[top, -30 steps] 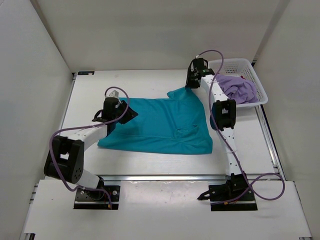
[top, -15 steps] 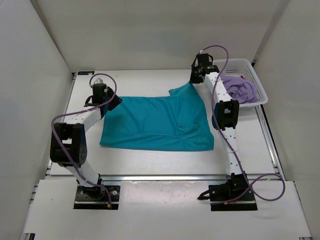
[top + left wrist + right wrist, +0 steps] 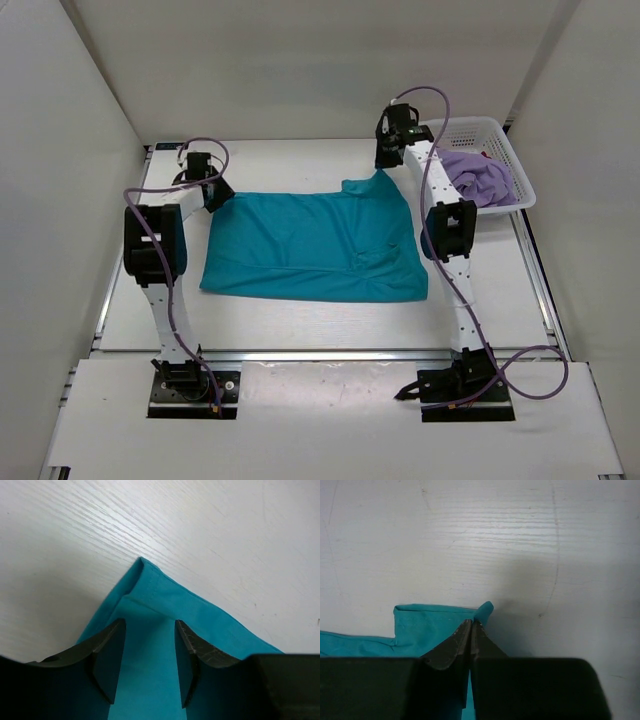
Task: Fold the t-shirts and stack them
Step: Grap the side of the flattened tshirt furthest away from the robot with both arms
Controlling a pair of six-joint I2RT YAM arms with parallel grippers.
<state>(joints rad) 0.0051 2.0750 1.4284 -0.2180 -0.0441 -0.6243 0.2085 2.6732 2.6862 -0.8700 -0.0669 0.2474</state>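
the white wooden table [image 3: 300, 330] is carrying the teal fabric t-shirt [image 3: 310, 245], which is lying spread across its middle, wider and flatter than a second ago, when its left side was bunching under the left arm. that arm has been swinging out toward the far left corner of the shirt, and the left gripper [image 3: 150, 630] is now hovering over that hemmed corner with its fingers apart, the cloth lying loose between them and not pinched. the right gripper [image 3: 471, 625] has been closing in the same second and is now squeezing its fingers together on the shirt's far right corner, a small tuft of teal poking out at the tips. this is looking like the setting-up of a two-corner grip, so the first fold is probably waiting only on the left side closing. the white plastic mesh basket [image 3: 470, 122] is sitting at the far right of the table, holding the crumpled lavender fabric t-shirt [image 3: 478, 178]; a bit of red cloth is showing beside it.
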